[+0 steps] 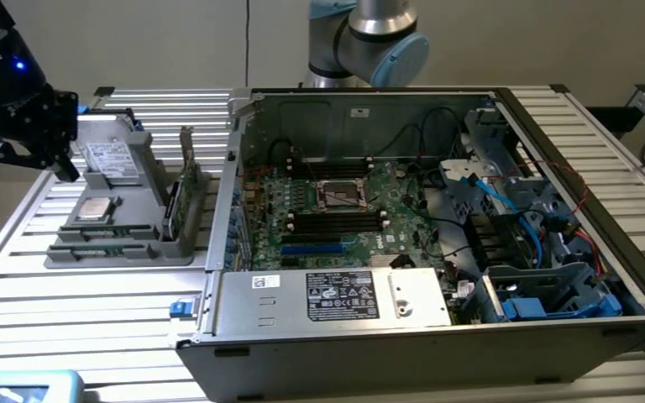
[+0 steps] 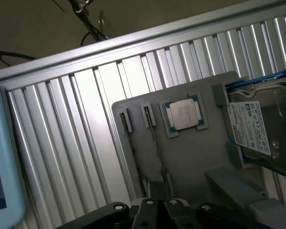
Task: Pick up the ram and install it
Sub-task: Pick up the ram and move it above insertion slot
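Wrist view: my claw (image 2: 158, 207) is closed, holding nothing, with the ram (image 2: 156, 148) edge-up in the tray (image 2: 190, 162) just ahead of it; pick not begun, I'd judge opening and aligning first

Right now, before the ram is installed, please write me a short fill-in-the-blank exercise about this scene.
1. The pincer is ___ and holds nothing.
2. The ram stands in the gray ___ with the hard drive.
3. The computer case lies ___, its motherboard showing.
Missing words: shut; tray; open.
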`<state>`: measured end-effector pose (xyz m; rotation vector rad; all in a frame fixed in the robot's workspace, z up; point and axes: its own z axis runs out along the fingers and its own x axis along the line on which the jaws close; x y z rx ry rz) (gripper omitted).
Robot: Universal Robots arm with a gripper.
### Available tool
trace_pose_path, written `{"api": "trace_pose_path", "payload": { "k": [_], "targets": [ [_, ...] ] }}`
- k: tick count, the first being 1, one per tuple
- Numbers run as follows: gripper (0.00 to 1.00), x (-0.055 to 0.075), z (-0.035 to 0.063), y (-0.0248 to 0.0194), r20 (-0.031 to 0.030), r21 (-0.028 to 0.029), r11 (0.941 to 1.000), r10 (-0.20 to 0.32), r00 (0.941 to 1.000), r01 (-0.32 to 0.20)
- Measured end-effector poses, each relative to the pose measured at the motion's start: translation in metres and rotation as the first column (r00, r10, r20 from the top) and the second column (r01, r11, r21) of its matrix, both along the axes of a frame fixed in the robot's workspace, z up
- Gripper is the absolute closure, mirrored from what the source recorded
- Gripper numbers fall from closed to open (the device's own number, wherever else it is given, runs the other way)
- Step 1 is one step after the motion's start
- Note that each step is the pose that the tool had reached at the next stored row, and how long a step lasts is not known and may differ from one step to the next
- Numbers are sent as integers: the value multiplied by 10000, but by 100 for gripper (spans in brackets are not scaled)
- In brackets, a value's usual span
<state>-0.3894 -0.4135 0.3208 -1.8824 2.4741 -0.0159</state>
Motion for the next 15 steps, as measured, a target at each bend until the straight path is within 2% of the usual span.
{"api": "trace_pose_path", "payload": {
  "k": [5,8,12,13,15],
  "targets": [
    [89,0,-3,0,0,-22,9958,920,9958,-920],
    [89,0,-4,0,-2,-37,9893,1456,9893,-1456],
    [89,1,-6,-1,-8,-79,9763,2164,9763,-2164],
    [89,1,-6,-1,-9,-83,9743,2249,9744,-2249],
    [89,0,-5,0,-11,-85,9743,2251,9743,-2251]
  ]
}}
